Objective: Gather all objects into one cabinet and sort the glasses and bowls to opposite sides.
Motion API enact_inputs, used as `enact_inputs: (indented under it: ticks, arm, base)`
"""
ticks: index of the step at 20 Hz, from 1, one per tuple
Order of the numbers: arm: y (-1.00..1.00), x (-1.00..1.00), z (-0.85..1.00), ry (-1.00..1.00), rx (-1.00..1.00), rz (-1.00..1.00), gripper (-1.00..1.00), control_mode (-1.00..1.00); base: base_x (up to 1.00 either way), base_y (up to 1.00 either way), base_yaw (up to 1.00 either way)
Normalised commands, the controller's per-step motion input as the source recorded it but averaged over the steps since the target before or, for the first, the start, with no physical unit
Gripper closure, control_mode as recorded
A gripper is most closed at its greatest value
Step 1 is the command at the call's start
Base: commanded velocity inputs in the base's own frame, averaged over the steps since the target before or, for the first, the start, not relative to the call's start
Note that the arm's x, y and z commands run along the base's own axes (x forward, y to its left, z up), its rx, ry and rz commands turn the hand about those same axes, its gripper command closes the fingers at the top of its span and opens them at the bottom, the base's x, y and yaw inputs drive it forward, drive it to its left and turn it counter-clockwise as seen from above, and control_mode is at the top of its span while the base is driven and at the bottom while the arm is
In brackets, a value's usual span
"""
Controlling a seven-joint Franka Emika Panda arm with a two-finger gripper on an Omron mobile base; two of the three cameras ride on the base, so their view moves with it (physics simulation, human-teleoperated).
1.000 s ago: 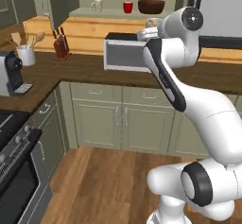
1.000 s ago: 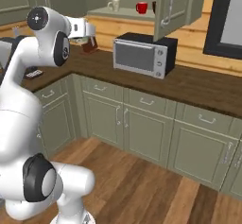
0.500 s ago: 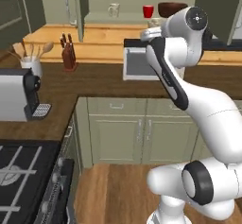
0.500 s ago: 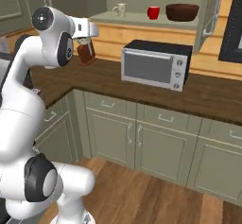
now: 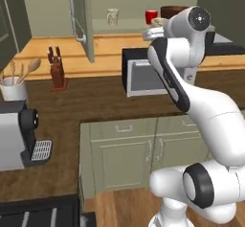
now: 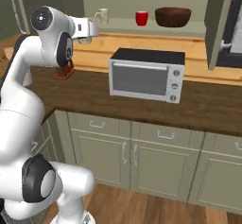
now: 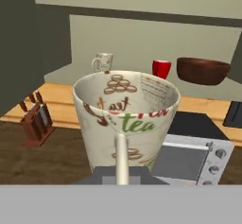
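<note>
While carried high above the bench (image 6: 208, 105), held upright in the claw (image 7: 122, 178): a cream mottled mug (image 7: 126, 121), printed with brown motifs and the word "tea", handle facing the hand camera. Fingertips hidden beneath the mug, so claw taken as clamped on it, judging from the way it sits square and close before the lens. Seen from the right base camera as a pale shape at the end of the arm (image 6: 86, 29), left of the shelf things and higher than the microwave, out to its left.

Step in hand, by judgement: transport of this mug toward the open cabinet shelf (image 6: 142, 29), well before release. Already standing on that shelf, from left to right: a second cream mug (image 6: 101, 15), a red cup (image 6: 141, 18), a dark brown bowl (image 6: 173, 16). Cups grouped left, bowl right, so sorting looks partly laid out. Cabinet door (image 5: 81, 17) swung open at the left, handle (image 5: 73, 6) outward. Small pale bowl not made out anywhere.

Next move, by judgement: forward reach to shelf level, mug kept level, aimed at the cup side, near the other mug and away from the bowl. Needs clearance past the open door edge and over the microwave top. Risk of knocking the standing mug or red cup on approach, so a gap beside them wanted before lowering and letting go.
</note>
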Motion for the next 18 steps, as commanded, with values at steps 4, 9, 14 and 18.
enact_inputs:
  ticks: [4,9,14,18]
  arm:
    - [0.00,0.00,0.00,0.00,0.00,0.00,1.00,1.00]
    - [0.00,0.00,0.00,0.00,0.00,0.00,1.00,1.00]
    - [0.00,0.00,0.00,0.00,0.00,0.00,1.00,1.00]
    - [0.00,0.00,0.00,0.00,0.00,0.00,1.00,1.00]
  base:
    - [1.00,0.01,-0.15]
    - [1.00,0.13,-0.09]
    - [1.00,0.54,-0.12]
    - [0.35,0.23,-0.08]
